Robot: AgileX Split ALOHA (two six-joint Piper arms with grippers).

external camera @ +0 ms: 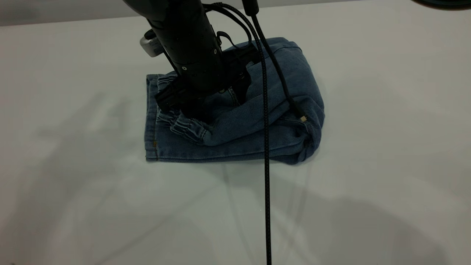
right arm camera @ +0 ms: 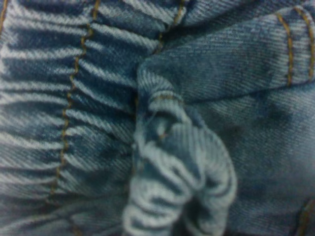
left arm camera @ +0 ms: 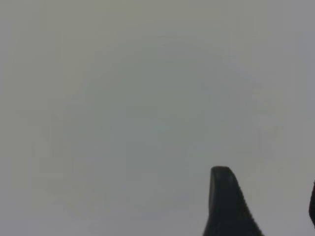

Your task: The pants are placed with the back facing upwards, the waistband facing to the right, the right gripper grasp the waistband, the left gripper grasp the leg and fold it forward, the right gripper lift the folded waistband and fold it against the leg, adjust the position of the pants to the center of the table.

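1. My right gripper (external camera: 206, 106): lowered onto the folded pants (external camera: 257, 125); whether its fingers are apart or clamped I cannot tell.
2. Waistband (external camera: 184, 127): ruffled, bunched directly beneath that gripper, atop the lower denim layer.
3. Pants: lying on the table (external camera: 73, 184) under my right arm.
4. My left gripper (left arm camera: 266, 206): fingers apart, over bare table.

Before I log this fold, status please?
Right gripper down on waistband, grip unseen. Left gripper over bare table, holding nothing. Pants folded, bunched. Cable hangs across them.
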